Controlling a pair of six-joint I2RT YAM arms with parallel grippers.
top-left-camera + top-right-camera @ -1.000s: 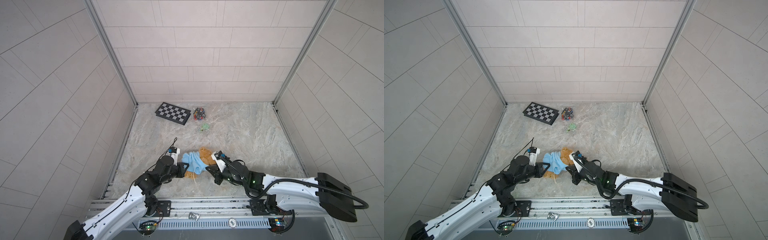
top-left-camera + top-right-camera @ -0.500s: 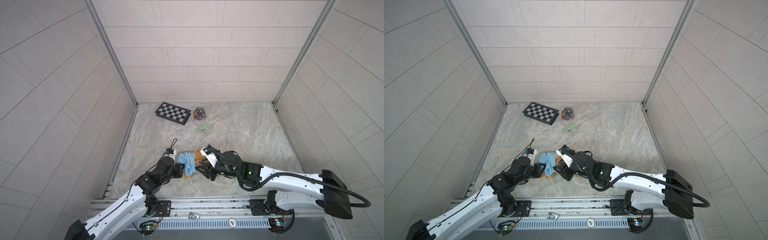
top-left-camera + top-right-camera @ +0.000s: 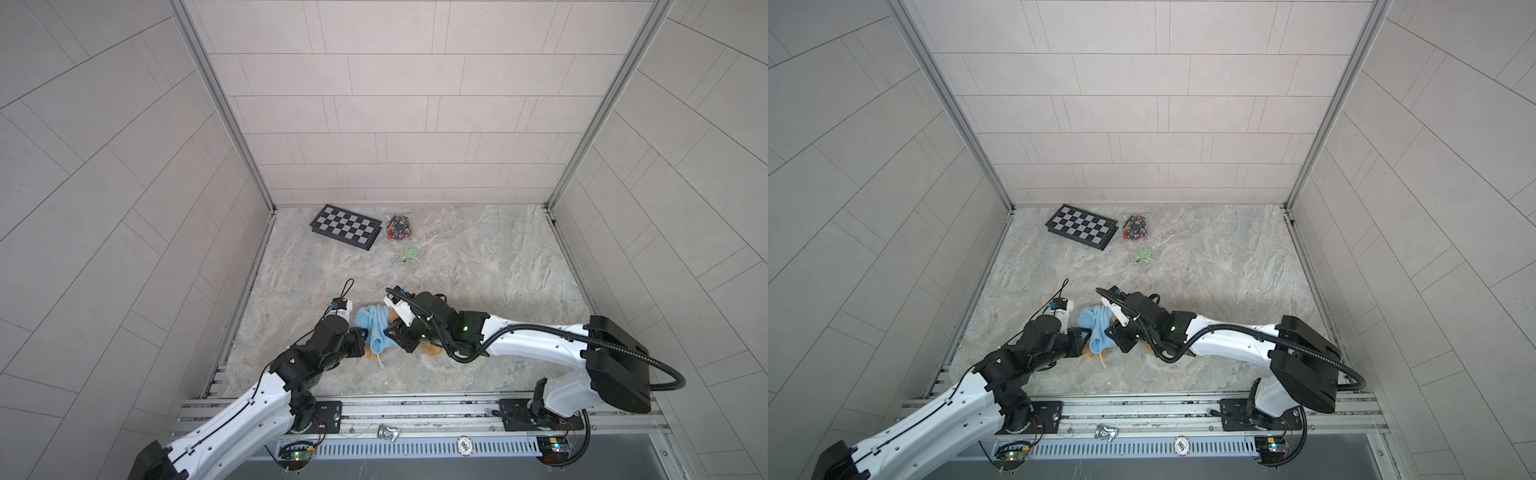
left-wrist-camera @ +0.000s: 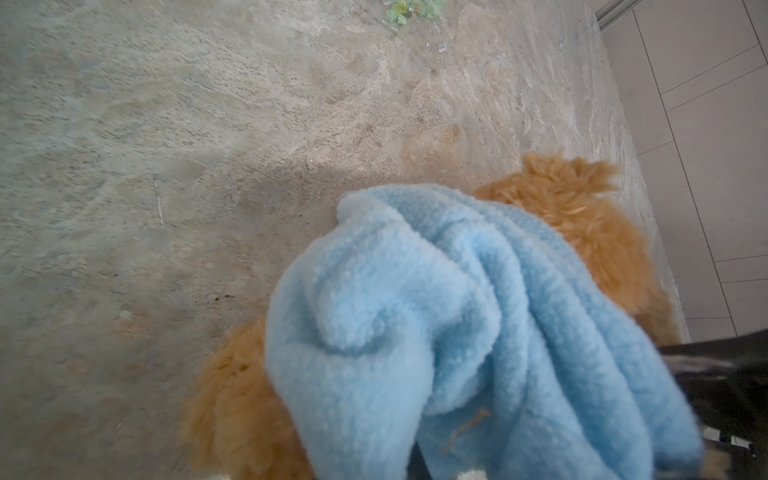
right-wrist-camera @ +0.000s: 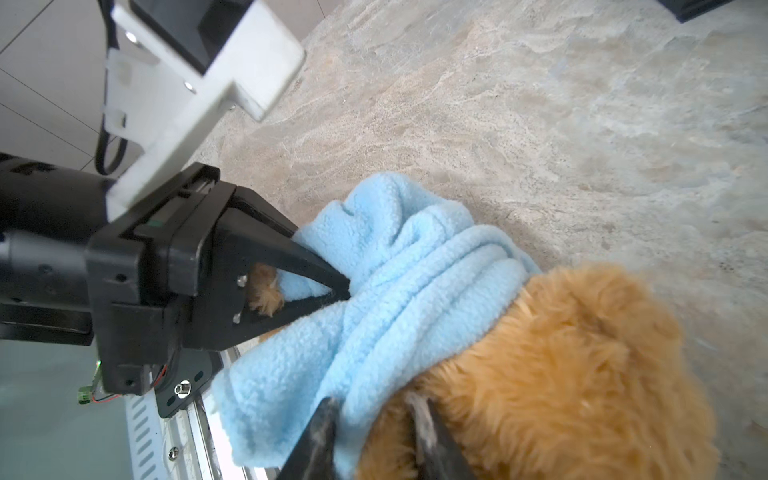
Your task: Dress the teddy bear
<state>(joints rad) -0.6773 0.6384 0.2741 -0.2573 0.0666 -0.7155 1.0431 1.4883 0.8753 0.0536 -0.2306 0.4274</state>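
Note:
The teddy bear [image 5: 561,374], golden-brown and fluffy, lies near the front of the table in both top views, mostly covered; only tufts of fur [image 3: 432,350] show. A light blue hoodie [image 3: 376,328] [image 3: 1098,328] is bunched over it. My left gripper [image 5: 345,286] [image 3: 365,334] is shut on a fold of the hoodie [image 5: 415,282], with some fur between its fingers. My right gripper [image 5: 374,436] [image 3: 1111,332] is open at the hoodie's lower edge: one finger sits in the fleece, the other in the fur. In the left wrist view the hoodie [image 4: 415,311] hides my own fingertips.
A chessboard [image 3: 345,226], a bag of small coloured pieces [image 3: 399,227] and some green bits [image 3: 409,253] lie at the back. The metal front rail [image 3: 415,411] runs close behind both arms. Tiled walls enclose the table on three sides.
My right gripper has swung left from beside the bear to the hoodie, opened, and closed in on its edge. Bear and hoodie shifted slightly left. The left gripper kept its hold.

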